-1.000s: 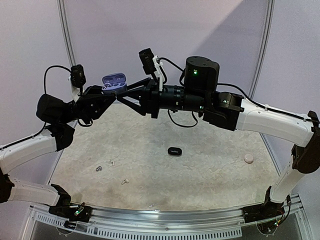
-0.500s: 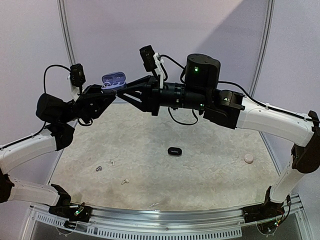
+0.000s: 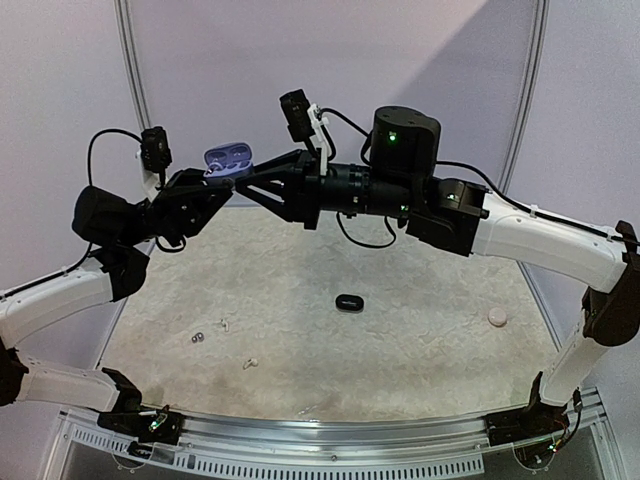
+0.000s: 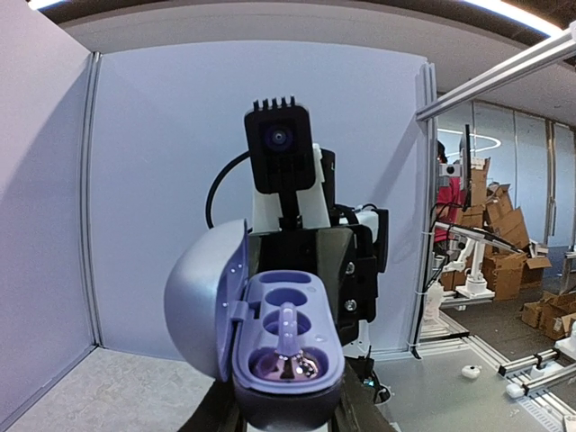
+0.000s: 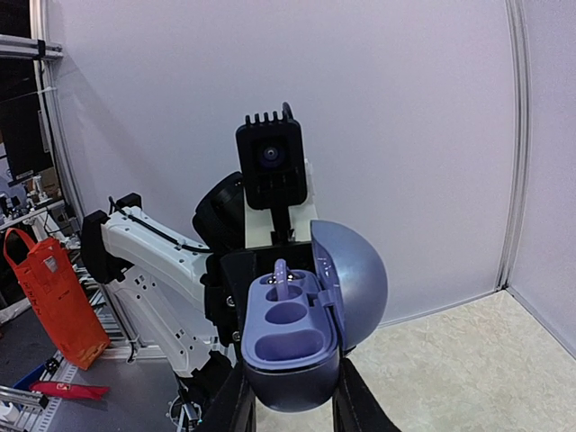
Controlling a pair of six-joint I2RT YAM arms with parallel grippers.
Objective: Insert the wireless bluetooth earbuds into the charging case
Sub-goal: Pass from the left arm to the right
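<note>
The charging case (image 3: 228, 160) is lilac, with its lid (image 4: 202, 306) swung open, and hangs high above the table between both arms. My left gripper (image 4: 288, 409) is shut on its lower body from one end. My right gripper (image 5: 290, 400) is shut on it from the other end, a finger against each side. One earbud (image 4: 288, 346) with a lilac stem and a shiny body sits in the end socket of the case (image 5: 292, 346), seen in the right wrist view as the earbud (image 5: 281, 281) at the far end. Tiny earbuds (image 3: 198, 337) (image 3: 250, 362) lie on the table at the near left.
A small black oval object (image 3: 347, 301) lies mid-table. A pink round thing (image 3: 497, 317) sits at the right. The speckled table (image 3: 400, 350) is walled by pale panels behind and at the sides. Both arms meet high over the table's back left.
My right gripper has closed its fingers a little more on the case. The left gripper and the case have stayed put.
</note>
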